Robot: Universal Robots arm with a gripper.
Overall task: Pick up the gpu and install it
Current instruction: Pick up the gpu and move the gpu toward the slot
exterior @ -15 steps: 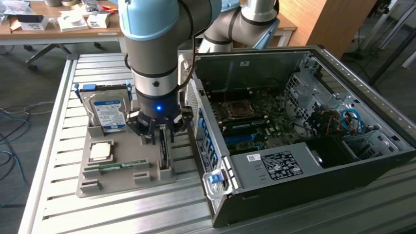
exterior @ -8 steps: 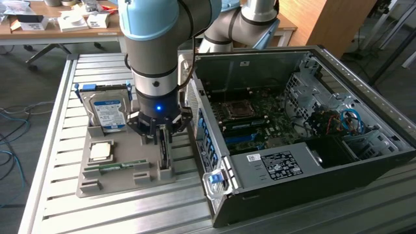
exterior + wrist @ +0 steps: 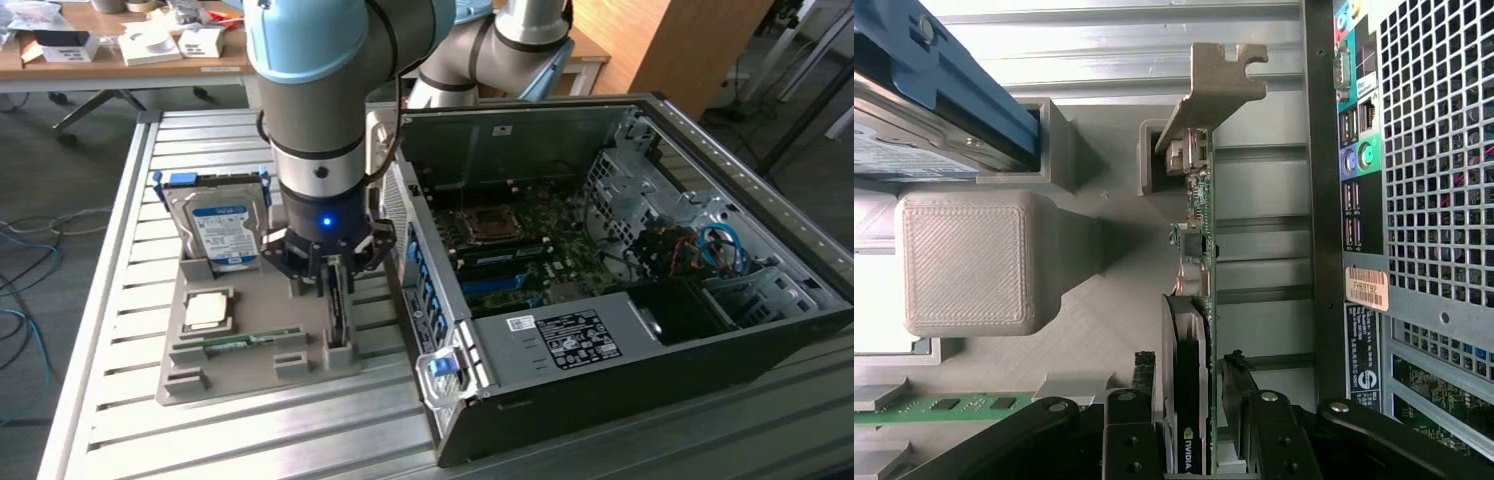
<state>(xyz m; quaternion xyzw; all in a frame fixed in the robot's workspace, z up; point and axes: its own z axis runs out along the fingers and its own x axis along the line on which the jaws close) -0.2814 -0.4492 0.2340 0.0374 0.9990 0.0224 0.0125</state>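
Fingers [image 3: 1244, 400] straddle the one gpu [image 3: 1194, 230] — upright in the grey holder [image 3: 1104, 330] — beside one hard drive [image 3: 224, 225].

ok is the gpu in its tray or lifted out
In: the gpu stands on edge in the grey tray slot, jaws around it but not yet gripping.

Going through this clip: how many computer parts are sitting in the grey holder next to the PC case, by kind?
hard drive: 1
processor chip: 1
memory stick: 1
gpu: 1
Total: 4
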